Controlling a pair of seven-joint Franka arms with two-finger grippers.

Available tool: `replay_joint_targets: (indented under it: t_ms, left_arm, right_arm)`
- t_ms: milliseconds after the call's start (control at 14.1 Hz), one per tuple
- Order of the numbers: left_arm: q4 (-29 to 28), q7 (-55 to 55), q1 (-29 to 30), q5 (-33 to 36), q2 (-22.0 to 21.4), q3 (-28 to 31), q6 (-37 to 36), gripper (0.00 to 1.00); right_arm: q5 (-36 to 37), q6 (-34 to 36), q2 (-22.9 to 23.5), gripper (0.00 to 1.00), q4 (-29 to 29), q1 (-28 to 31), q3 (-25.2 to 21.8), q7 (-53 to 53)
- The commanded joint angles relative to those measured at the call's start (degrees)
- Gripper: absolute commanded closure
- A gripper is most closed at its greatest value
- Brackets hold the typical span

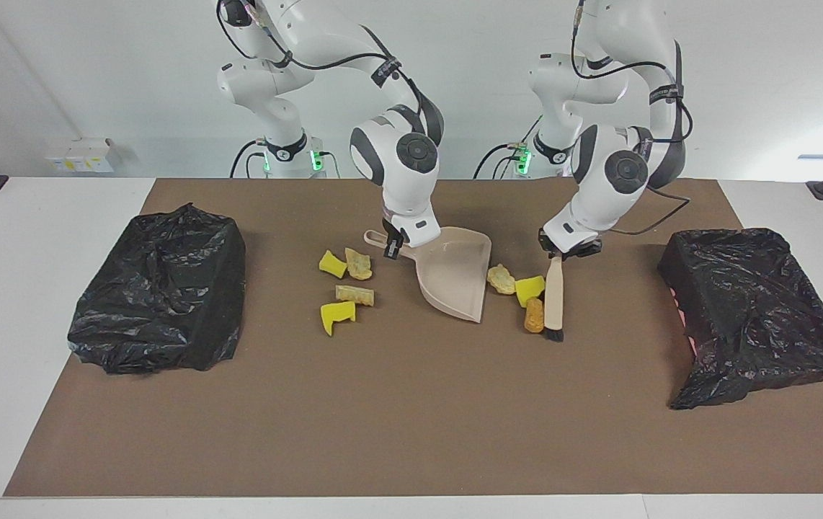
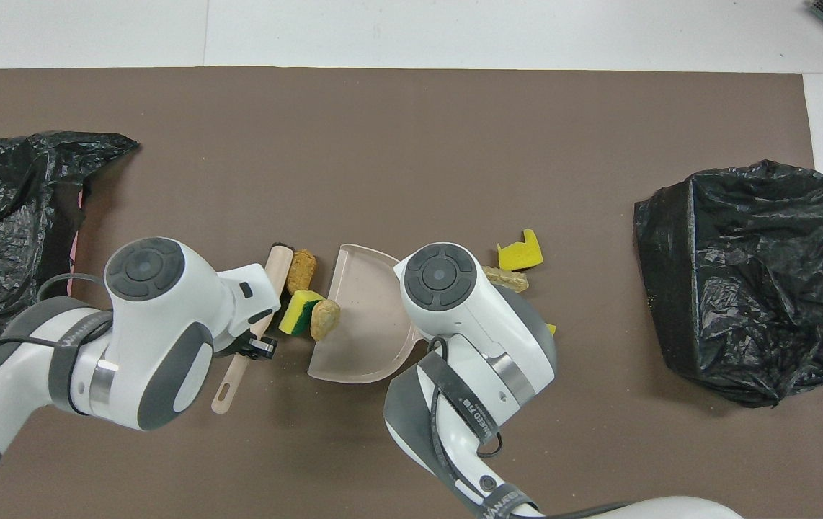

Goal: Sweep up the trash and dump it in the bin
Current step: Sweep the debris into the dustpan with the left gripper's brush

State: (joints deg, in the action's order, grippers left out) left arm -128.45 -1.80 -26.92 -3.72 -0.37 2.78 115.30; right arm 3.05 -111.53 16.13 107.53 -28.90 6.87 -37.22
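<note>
Mid-desk, the left end effector [image 1: 554,254] is clamped on the handle of the brush [image 1: 553,299], whose bristles touch a brown lump [image 1: 533,315] and a yellow sponge chunk [image 1: 529,288]; a tan lump [image 1: 501,279] sits between these and the dustpan [image 1: 457,281] mouth. The right end effector [image 1: 393,247] grips the dustpan handle. Four more scraps [image 1: 345,287] lie beside the dustpan toward the right arm's end, near that end effector but untouched by it.
</note>
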Motion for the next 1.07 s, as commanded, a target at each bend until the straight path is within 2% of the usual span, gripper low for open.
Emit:
replay_joint_targets:
  t_ms: [0,213,355,782,995]
  left_arm:
    - [-2.5,-7.0,-6.5,-4.3,-2.5,0.7,0.2,1.0]
    - [-2.2,-16.4,-10.6,-9.5,-2.6,0.4,0.8,1.0]
    - [-1.9,-17.3,-11.2,-9.7,-2.7,0.6,0.8,1.0]
    - [-0.3,-15.4,-2.0,-7.5,-0.8,1.2,1.0,1.0]
    - [0.1,-16.0,1.3,-4.5,-0.3,1.3,1.1,1.0]
  right_arm:
    - [0.7,-0.7,-1.5,1.0,1.4,0.4,0.3,1.1]
    - [0.7,-0.6,-1.5,1.0,1.4,0.4,0.3,1.1]
    - [0.7,-0.5,-1.5,1.0,1.4,0.4,0.3,1.1]
    - [0.6,-0.1,-2.1,1.0,1.3,1.4,0.3,1.7]
    - [0.2,2.0,-7.7,1.0,1.1,6.3,0.3,1.6]
